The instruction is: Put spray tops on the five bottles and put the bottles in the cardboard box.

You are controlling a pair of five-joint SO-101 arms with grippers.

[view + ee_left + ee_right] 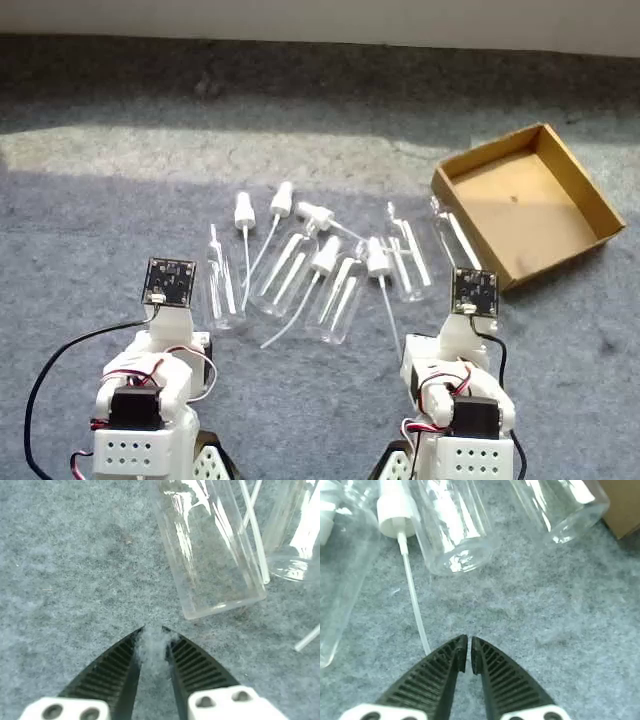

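Observation:
Five clear bottles lie uncapped on the grey carpet in a loose row, from the leftmost bottle point(222, 280) to the rightmost bottle point(450, 232). Several white spray tops with long dip tubes lie among them, such as one spray top point(243, 210) and another point(378, 260). The cardboard box point(585, 190) stands empty at the right. My left gripper point(152, 630) sits just short of a bottle's base point(220, 600), nearly shut with a thin slit and holding nothing. My right gripper point(469, 639) is shut and empty, beside a dip tube point(415, 605), near two bottle bases.
The left arm point(160, 380) and the right arm point(460, 390) sit at the near edge of the carpet. Bare carpet stretches behind the bottles and to the far left. A corner of the box point(626, 507) lies close to the right gripper.

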